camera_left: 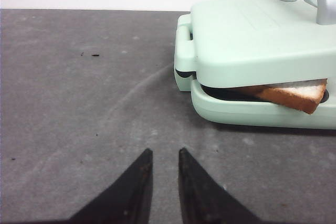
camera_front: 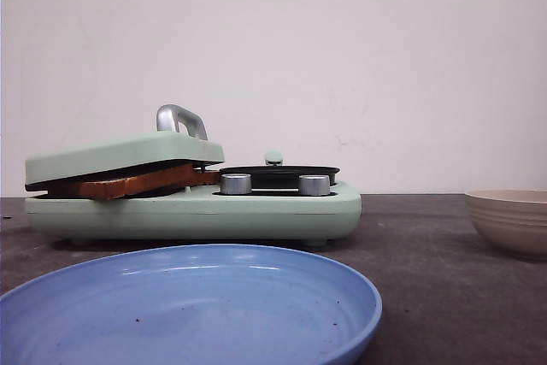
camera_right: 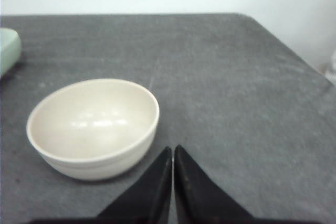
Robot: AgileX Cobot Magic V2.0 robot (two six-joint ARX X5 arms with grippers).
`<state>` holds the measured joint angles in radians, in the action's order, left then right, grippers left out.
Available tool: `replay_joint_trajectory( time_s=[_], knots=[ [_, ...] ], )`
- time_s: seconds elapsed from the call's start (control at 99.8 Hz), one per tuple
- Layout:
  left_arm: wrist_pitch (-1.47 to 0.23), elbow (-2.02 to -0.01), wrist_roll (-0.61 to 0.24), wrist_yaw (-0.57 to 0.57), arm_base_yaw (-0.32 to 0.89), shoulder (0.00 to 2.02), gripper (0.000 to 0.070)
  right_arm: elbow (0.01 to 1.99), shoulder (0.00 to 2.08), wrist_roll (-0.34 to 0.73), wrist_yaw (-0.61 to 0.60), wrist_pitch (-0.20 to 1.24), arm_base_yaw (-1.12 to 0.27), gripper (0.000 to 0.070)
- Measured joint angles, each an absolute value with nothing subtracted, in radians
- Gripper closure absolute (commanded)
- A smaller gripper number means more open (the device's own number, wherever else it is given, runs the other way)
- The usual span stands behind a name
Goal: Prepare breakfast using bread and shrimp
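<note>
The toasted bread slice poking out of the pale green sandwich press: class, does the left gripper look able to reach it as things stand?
Probably yes. The left gripper hovers over bare grey table, nothing between it and the bread slice. However, the press lid rests on the slice.

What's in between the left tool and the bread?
Nothing but bare grey table. In the left wrist view, the left tool points at the table to the left of the bread, which pokes out of the green sandwich maker.

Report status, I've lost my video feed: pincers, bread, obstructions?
Left pincer slightly open, empty, over bare table. Right pincer shut, empty, beside cream bowl. Bread clamped in green sandwich maker, corner sticking out. Nothing blocking.
</note>
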<state>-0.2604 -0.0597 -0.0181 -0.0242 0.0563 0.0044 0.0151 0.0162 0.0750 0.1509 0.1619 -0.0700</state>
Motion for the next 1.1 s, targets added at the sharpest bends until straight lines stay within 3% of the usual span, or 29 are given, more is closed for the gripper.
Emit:
replay_joint_trajectory(
  time_s=[0.441, 1.102],
  knots=[
    [-0.260, -0.060, -0.018, -0.024, 0.056, 0.004, 0.0672, 0.014, 0.002, 0.075, 0.153, -0.018, -0.069, 0.0700],
    [-0.260, -0.060, -0.018, -0.025, 0.056, 0.004, 0.0672, 0.014, 0.002, 0.075, 0.156, -0.028, -0.069, 0.0700]
  ],
)
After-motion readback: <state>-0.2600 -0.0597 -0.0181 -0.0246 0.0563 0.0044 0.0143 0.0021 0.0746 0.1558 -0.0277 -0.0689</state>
